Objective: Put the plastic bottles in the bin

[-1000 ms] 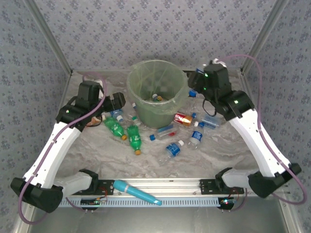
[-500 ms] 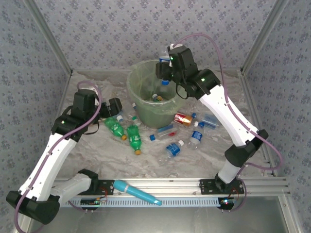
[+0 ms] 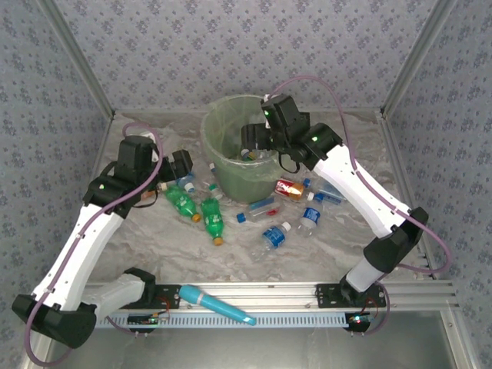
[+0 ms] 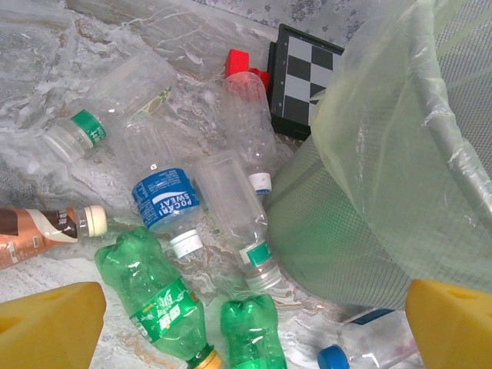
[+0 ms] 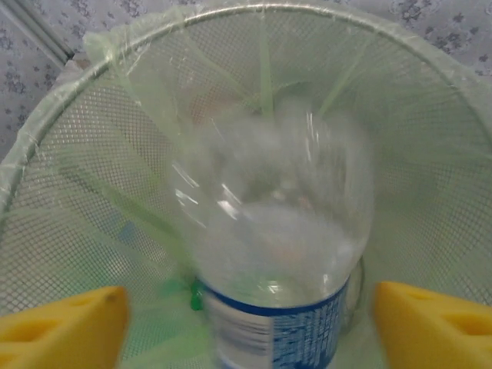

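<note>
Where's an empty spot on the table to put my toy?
The widest bare patch of table is the front strip, between the bottles and the metal rail where the teal stick lies. Another is the back right corner, behind the right arm. It's crowded around the bin: green bottles on its left, clear bottles on its right.

Legible in white capitals on the blue-labelled clear bottle (image 4: 165,201) lying on the tabletop near the bin (image 4: 369,192): "POCARI SWEAT"; print on every other label too small or blurred to read.
</note>
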Controlling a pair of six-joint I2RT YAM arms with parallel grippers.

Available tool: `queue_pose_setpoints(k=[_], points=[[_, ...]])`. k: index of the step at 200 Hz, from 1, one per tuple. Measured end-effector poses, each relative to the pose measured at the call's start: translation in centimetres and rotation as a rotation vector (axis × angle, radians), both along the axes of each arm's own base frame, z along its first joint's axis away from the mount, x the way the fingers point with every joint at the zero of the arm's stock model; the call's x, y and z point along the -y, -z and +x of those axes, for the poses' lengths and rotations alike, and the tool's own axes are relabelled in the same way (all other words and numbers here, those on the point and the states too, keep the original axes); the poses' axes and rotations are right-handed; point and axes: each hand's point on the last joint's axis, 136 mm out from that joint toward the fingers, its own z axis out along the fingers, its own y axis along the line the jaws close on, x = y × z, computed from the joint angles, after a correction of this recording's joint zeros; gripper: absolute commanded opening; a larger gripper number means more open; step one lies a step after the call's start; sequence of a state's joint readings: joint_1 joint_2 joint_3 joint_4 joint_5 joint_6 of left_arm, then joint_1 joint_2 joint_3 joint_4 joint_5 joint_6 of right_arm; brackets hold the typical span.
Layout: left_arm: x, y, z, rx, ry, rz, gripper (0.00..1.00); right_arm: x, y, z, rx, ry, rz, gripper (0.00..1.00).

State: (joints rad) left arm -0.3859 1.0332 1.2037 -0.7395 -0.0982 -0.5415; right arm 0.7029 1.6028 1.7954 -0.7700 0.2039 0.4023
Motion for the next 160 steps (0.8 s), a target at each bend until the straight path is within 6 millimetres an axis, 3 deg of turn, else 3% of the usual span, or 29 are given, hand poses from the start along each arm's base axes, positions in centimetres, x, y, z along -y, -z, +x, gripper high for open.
queue_pose_setpoints(k=[7,115,160], points=[[0.0,0.1,0.1,-0.002,0.001,0.002,1.00,-0.1,0.0,0.0,0.000,-0.001,0.003,1.00],[-0.2,0.3,0.2,-0.008,-0.008,0.005,1.00,0.7,-2.5,-0.2,0.064,0.019,0.036,1.00],[-0.8,2.3,-0.1,-0.059,-0.028,0.021,1.00,1.4,-2.5,-0.4,0.083,0.036,0.024,1.00]])
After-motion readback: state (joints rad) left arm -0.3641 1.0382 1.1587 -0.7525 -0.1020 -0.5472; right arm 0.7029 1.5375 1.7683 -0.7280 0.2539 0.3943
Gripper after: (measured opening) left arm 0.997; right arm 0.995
